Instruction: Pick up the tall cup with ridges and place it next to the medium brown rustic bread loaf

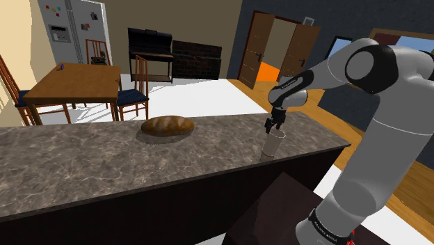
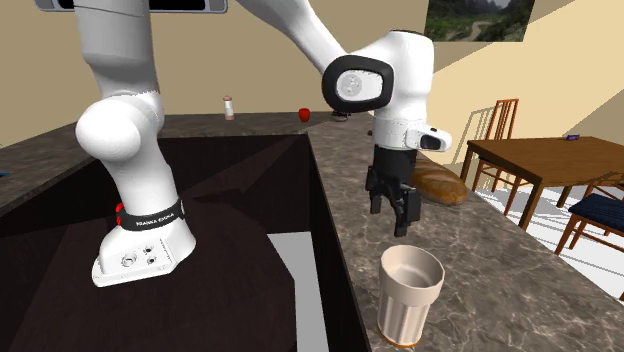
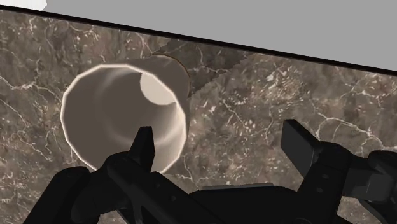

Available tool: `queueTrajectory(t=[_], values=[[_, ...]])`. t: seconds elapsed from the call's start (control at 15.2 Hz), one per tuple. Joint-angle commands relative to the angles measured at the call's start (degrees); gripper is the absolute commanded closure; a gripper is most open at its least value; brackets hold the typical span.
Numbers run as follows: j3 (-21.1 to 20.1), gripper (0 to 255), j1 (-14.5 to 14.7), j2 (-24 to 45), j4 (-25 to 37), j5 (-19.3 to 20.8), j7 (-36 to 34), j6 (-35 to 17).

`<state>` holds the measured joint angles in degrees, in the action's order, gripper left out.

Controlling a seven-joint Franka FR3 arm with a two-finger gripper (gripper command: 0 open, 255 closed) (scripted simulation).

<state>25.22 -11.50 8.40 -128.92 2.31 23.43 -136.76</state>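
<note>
Cup: tall, pale beige, vertical ridges down its wall, a brownish band at the foot. It stands upright, mouth open upward, on the dark veined stone counter, near the counter's edge.

Gripper: all black, hanging above the counter off to one side of the cup and pointing down. In the second exterior view there is clear air between the fingertips and the cup's rim. The claw is spread wide and holds nothing. In the wrist view one finger overlaps the cup's open mouth, while the other finger sits well out to the side of the cup, over bare stone. Neither one touches the cup.

Bread loaf: brown, crusty, oval, lying flat on the same counter, well apart from the cup.

Beyond the counter from the cup: a wooden dining table with chairs. On the far stretch of counter, well away from the cup: a small pale bottle and a small red object; too small to identify.
</note>
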Motion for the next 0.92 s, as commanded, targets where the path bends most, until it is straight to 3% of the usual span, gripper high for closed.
queueTrajectory(t=[0.0,0.59,0.86], values=[[0.1,0,-1.4,4.4,2.3,-2.4,2.8,-1.5],[-1.5,0,-3.9,11.7,3.3,-6.5,6.1,-7.1],[-1.5,0,-3.9,11.7,3.3,-6.5,6.1,-7.1]])
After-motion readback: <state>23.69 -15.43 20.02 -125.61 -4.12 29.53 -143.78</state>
